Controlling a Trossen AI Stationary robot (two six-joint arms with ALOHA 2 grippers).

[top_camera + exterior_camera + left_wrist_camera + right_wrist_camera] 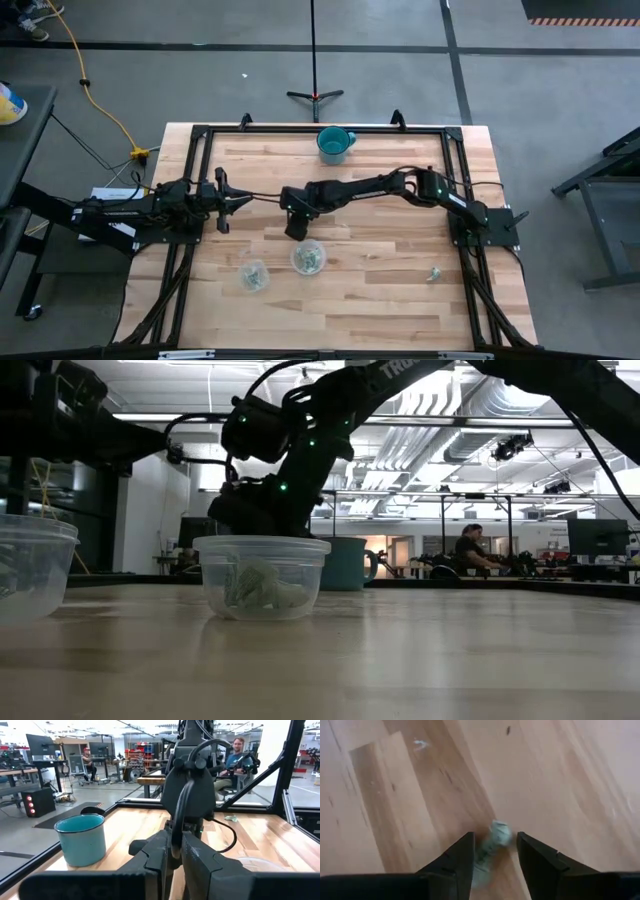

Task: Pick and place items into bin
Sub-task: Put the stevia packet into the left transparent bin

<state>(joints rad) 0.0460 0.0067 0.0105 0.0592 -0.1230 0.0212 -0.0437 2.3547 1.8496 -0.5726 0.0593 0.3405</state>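
My right gripper (295, 228) reaches across to the table's middle and is low over the wood, just on the far side of a clear plastic bin (294, 258). It is open. A tiny pale green shiny piece (492, 845) shows between its fingertips (494, 837). Whether a finger touches it I cannot tell. The bin (262, 546) holds several such pieces (262, 588). A second clear bin (241, 275) stands to its left. Another loose piece (434, 272) lies on the table near the right edge. My left gripper (240, 200) waits partly open at the table's left (175, 870).
A teal cup (335, 145) stands at the far middle of the table and also shows in the left wrist view (81, 839). A black frame (200, 135) runs around the table's edges. People sit at benches in the room beyond (470, 550).
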